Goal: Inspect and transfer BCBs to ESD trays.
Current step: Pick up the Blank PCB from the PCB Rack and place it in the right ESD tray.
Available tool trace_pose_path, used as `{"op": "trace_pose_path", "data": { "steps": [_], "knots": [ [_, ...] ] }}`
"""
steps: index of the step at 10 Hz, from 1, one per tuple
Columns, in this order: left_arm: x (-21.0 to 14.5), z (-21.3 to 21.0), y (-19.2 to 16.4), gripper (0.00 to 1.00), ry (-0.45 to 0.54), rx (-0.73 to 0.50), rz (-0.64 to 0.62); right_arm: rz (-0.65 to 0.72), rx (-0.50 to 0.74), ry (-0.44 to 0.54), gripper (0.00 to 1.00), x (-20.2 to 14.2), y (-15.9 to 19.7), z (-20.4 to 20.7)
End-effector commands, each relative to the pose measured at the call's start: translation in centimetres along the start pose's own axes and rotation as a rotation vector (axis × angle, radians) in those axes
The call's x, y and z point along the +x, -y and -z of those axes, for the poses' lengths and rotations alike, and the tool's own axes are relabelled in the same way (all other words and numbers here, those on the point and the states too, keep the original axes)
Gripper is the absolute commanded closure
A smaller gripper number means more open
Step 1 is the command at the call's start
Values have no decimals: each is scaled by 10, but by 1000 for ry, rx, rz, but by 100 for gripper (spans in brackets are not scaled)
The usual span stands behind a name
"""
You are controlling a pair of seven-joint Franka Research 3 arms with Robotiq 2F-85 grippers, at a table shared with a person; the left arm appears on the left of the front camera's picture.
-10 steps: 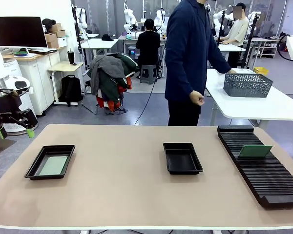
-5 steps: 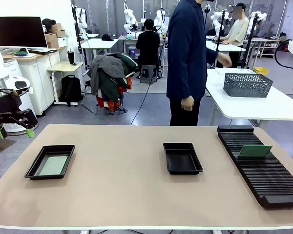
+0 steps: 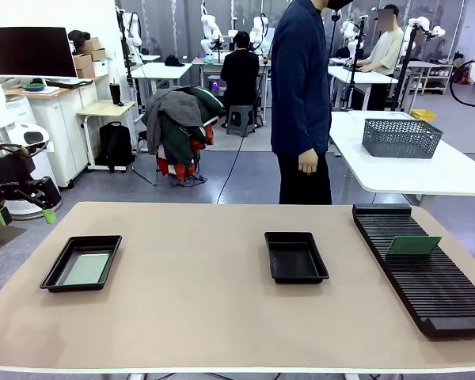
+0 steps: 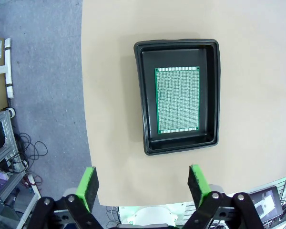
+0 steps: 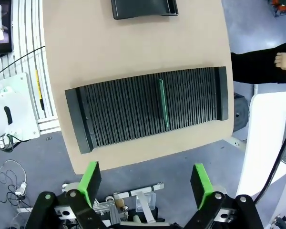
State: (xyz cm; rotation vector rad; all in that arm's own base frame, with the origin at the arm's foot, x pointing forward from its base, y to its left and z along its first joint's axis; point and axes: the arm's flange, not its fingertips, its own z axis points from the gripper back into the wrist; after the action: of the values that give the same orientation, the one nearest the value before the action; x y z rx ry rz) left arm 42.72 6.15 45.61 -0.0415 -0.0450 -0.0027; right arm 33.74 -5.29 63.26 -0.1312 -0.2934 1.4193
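Beyond the table (image 3: 190, 309), the person (image 3: 301, 87) has turned from the basket (image 3: 401, 138); left end effector (image 4: 142, 181) and right end effector (image 5: 145, 179) gape empty.

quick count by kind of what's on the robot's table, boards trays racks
green circuit boards: 2
black ESD trays: 2
black slotted rack: 1
total: 5

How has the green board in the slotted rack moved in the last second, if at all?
No. The green board stays in the same slot of the slotted rack.
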Motion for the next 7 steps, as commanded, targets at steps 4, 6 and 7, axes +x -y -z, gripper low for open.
{"op": "trace_pose_path", "data": {
  "steps": [4, 6, 7],
  "knots": [
    [-1, 3, 1, 0, 7, -8, -5, -80, -23, 41, 0, -7, 2, 44],
    [-1, 3, 1, 0, 7, -8, -5, -127, -39, 11, 0, -8, 2, 75],
    [-1, 3, 1, 0, 7, -8, -5, -153, -28, -2, 0, -7, 1, 92]
  ]
}}
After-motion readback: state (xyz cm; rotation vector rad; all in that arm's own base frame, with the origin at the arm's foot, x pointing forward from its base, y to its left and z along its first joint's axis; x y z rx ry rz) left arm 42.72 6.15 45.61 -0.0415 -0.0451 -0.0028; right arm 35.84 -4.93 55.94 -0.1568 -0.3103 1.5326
